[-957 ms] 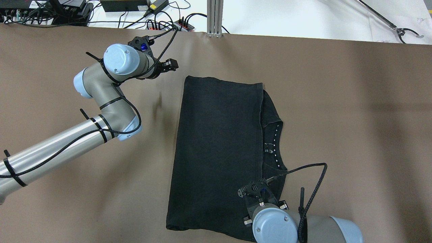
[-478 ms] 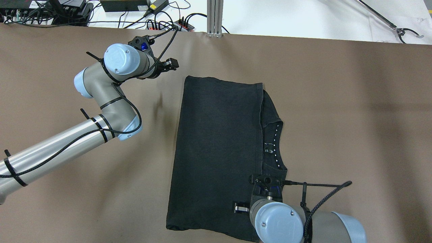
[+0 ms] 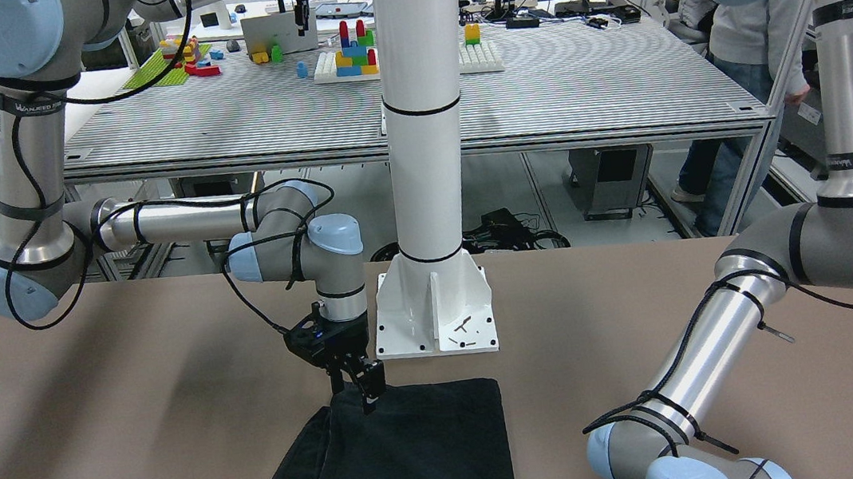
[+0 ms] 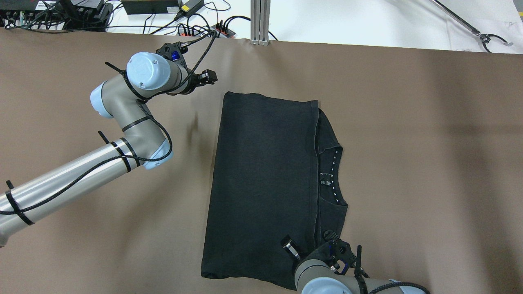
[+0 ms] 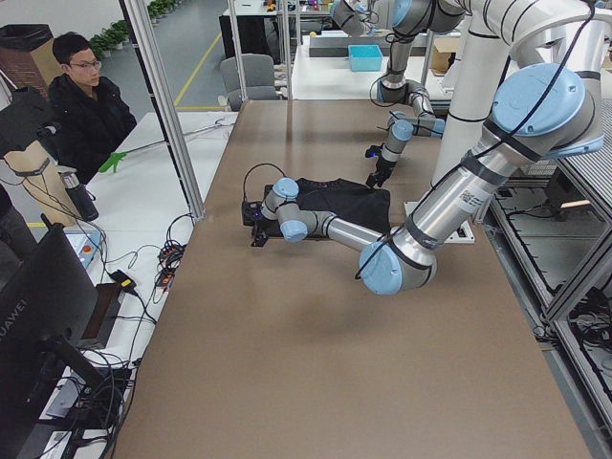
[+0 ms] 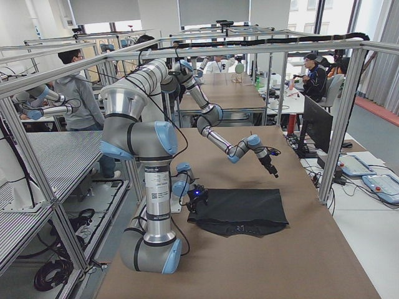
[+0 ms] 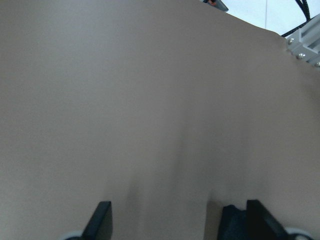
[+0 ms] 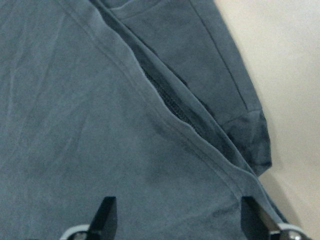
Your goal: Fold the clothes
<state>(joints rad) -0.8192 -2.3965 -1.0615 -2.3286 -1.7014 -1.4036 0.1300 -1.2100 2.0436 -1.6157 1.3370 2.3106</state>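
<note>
Two grippers stand with jaws spread wide. The right gripper (image 3: 363, 385) points down at the lower right corner of the black garment (image 4: 265, 183) in the overhead view, its fingers (image 8: 106, 216) either side of a hemmed fold edge; whether they touch the cloth cannot be told. The garment lies flat mid-frame on the brown table (image 4: 429, 143), collar (image 4: 333, 175) exposed at its right. The left gripper (image 4: 208, 76) hovers over bare table at upper left, apart from the cloth.

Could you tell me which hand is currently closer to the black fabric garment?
The right hand is nearer: it hangs open over the near edge of the black thin fabric garment. The left hand is open over bare brown table, off the garment's far left corner.
</note>
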